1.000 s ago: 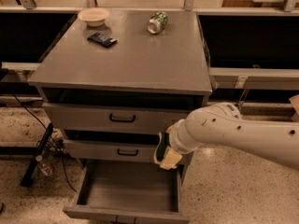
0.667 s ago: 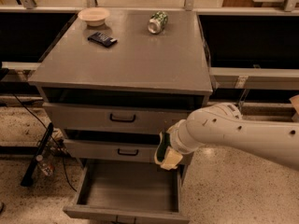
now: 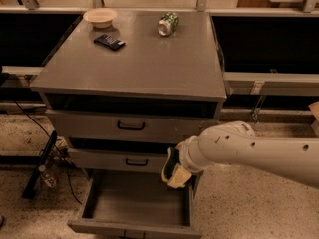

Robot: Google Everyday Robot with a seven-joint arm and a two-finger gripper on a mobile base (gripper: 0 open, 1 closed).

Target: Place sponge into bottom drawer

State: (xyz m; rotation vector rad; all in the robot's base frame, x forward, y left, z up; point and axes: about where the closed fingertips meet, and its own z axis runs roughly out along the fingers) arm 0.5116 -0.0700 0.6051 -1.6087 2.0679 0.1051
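**Sponge held over the open bottom drawer**

Nearest the camera, the deep grey bottom drawer [image 3: 130, 204] of the cabinet stands pulled out over the speckled floor [image 3: 259, 208], its plain grey inside in view. Just above its right rear corner hangs my tool [image 3: 175, 170], at the end of my white arm [image 3: 249, 151], which reaches in from the right. The tool is closed on the small rectangular sponge [image 3: 178, 179], a dark green scouring layer on pale yellow foam. The sponge is held roughly on end, the dark layer showing toward the left and the pale foam lowest. It is in the air, above the drawer's floor and not touching it.

Behind the sponge runs the shallow grey middle drawer with a black handle [image 3: 135, 162]. Above that is the grey top drawer with a black handle [image 3: 130, 126], and a dark gap shows over each front.

The cabinet's flat grey surface [image 3: 144, 71] lies beyond. On it rests a flat black packet [image 3: 108, 42] toward the left. Farther back, a green-patterned can [image 3: 168, 23] lies on its side. A pale shallow bowl [image 3: 99, 17] sits at the far left corner.
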